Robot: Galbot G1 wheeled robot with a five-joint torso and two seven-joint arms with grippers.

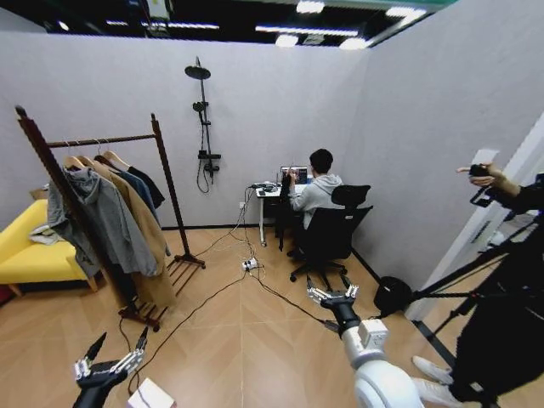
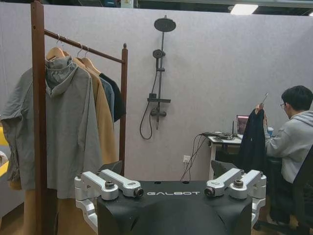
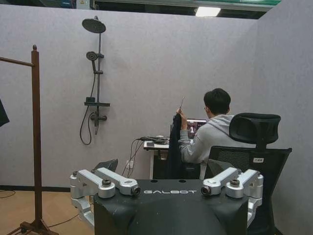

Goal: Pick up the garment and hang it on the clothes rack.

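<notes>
Head view takes in a room with grey partition walls and a wood floor, where the clothes rack [image 1: 110,212] of dark reddish-brown wood stands to the robot's left in front of a yellow sofa [image 1: 25,246]. On its rail hang a grey hooded top [image 1: 102,217], a tan coat [image 1: 140,225] and a dark jacket [image 1: 149,183] side by side. Against the far wall a seated person in a grey hoodie [image 1: 316,191] sits at a small desk [image 1: 268,194], in a black office chair [image 1: 331,234]. That person's raised hand holds up the garment [image 2: 252,142], a long black coat hanging straight down beside the desk, well apart from the rack. A wall-mounted shower fitting [image 1: 204,119] sits between rack and desk. Low in the head view, the left gripper [image 1: 109,364] hovers above the floor near the rack's base with its fingers spread wide and nothing between them. The right gripper [image 1: 333,295] is raised toward the chair, its fingers likewise spread wide and holding nothing. A white power strip [image 1: 249,264] lies on the floor among trailing cables.
</notes>
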